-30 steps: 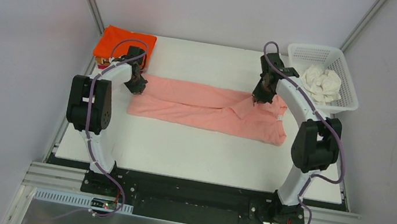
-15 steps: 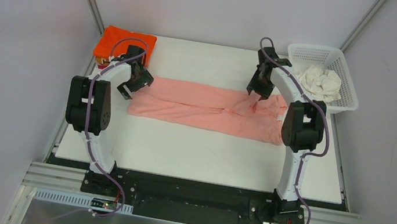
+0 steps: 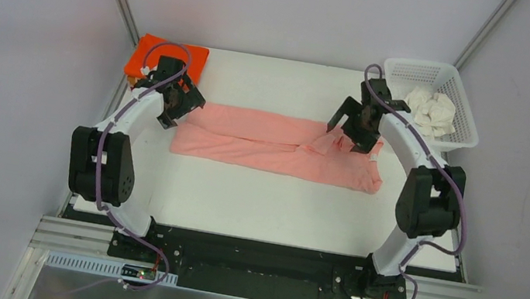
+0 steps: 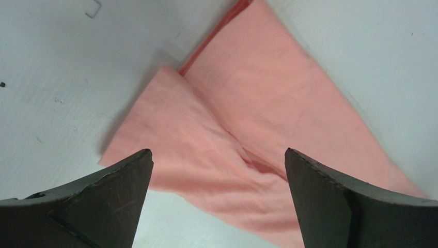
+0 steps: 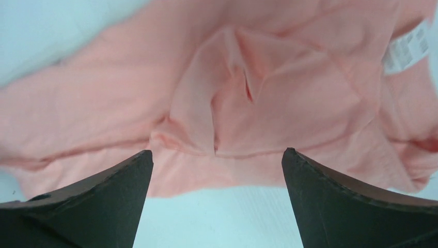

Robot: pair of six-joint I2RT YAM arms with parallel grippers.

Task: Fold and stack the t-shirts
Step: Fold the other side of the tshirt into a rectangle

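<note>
**Top view with both wrist views.** The salmon pink t-shirt (image 3: 270,146) lay as a long strip, folded lengthwise, across the middle of the bench (image 3: 279,81). Its collar end was toward the right arm.

One second before, the left gripper (image 3: 182,110) had been down on the strip's left end and the right gripper (image 3: 348,131) down on the collar end. Half a second before, both were already lifting off. At this moment both hung above the cloth, jaws spread wide with nothing between them.

Each wrist view confirmed this. Flat pink cloth lay below the left jaws, and a rumpled ridge of cloth beside a white label (image 5: 408,51) lay below the right jaws.

The right arm's elbow, drawn inward half a second earlier, stood out to the right again. The left arm's elbow had dropped nearer its base. The strip itself kept its place, and only the puckers at the collar end were slightly altered.

The bright orange t-shirt (image 3: 151,57) stayed folded at the far left corner. The cream-white t-shirt (image 3: 430,110) stayed crumpled in the white lattice basket (image 3: 415,63) at the far right.
</note>
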